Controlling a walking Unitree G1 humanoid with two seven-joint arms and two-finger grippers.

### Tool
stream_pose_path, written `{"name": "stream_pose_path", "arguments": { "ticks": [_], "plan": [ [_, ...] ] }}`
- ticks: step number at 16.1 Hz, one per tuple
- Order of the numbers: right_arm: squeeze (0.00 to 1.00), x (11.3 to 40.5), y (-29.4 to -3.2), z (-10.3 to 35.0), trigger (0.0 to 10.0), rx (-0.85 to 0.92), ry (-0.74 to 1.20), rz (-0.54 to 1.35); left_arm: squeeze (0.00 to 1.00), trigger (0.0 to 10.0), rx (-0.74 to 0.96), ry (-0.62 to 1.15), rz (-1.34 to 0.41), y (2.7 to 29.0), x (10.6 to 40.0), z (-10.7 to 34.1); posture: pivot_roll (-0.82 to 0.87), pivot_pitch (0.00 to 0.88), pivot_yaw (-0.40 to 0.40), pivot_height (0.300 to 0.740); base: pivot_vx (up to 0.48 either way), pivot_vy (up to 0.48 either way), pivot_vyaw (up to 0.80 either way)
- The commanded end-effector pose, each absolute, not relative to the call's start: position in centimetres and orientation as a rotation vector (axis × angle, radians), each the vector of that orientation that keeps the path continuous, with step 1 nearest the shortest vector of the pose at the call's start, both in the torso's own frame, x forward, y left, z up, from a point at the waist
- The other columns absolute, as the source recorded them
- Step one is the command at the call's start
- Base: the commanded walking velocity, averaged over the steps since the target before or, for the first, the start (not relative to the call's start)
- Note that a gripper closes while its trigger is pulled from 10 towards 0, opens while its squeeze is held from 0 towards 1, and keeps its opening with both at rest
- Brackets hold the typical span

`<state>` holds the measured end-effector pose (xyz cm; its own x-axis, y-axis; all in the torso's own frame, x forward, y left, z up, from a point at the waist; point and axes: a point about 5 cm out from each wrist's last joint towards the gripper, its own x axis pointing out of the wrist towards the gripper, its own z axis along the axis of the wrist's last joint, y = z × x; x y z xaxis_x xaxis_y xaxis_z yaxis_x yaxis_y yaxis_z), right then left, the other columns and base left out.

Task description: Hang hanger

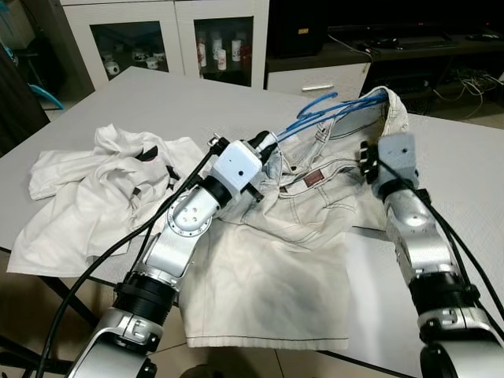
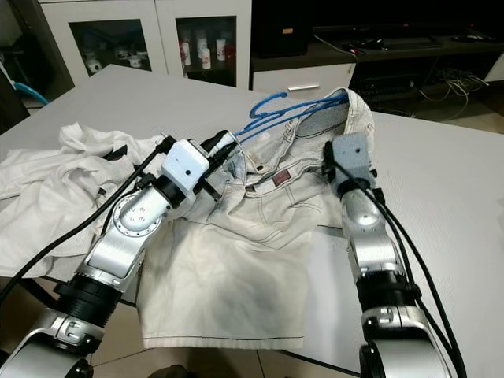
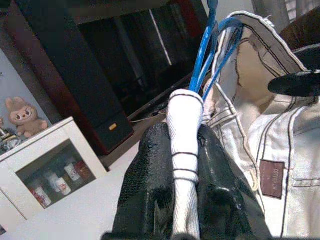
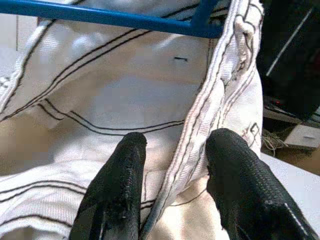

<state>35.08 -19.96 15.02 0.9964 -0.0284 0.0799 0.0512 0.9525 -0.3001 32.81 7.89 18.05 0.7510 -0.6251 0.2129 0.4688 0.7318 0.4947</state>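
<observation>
While the blue hanger sits inside the limp shorts on the tabletop, the left end effector pinches their waistband and the right end effector straddles it unclenched, so the stiff wire looks the surer hold.

We see the right gripper at the bottom of the frame, its two black fingers spread apart. A stitched waistband edge of the cream shorts runs down between them from the upper right. The pale fabric with dark seam lines covers most of the frame. A blue hanger bar crosses the top. At the right edge lie dark furniture and a strip of pale surface.
</observation>
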Motion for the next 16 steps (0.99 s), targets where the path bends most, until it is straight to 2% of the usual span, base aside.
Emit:
{"name": "stream_pose_path", "arguments": {
  "ticks": [1,6,9,12,16],
  "plan": [
    [0.00,35.0,-20.4,15.8,10.0,-0.320,-0.095,-0.042,0.00,10.0,0.413,-0.420,-0.594,8.1,33.1,19.1,0.04,0.000,-0.024,0.723,0.000,0.000,0.00],
    [0.00,34.9,-22.1,17.7,10.0,-0.348,-0.170,-0.123,0.00,10.0,0.447,-0.409,-0.655,7.6,32.8,18.6,0.03,0.000,-0.020,0.723,0.000,0.000,0.00],
    [0.00,36.3,-21.0,19.8,10.0,-0.373,-0.229,-0.120,0.00,10.0,0.474,-0.406,-0.705,7.1,32.2,18.0,0.04,0.000,-0.026,0.723,0.000,0.000,0.00],
    [0.00,37.6,-20.5,19.5,10.0,-0.377,-0.191,-0.093,0.00,10.0,0.466,-0.423,-0.729,6.8,31.9,18.2,0.05,0.000,-0.035,0.723,0.000,0.000,0.00],
    [0.00,38.5,-21.9,19.3,10.0,-0.422,-0.124,-0.171,0.00,10.0,0.470,-0.437,-0.738,7.0,31.3,18.1,0.08,0.000,-0.048,0.723,0.000,0.000,0.00]
  ]
}}
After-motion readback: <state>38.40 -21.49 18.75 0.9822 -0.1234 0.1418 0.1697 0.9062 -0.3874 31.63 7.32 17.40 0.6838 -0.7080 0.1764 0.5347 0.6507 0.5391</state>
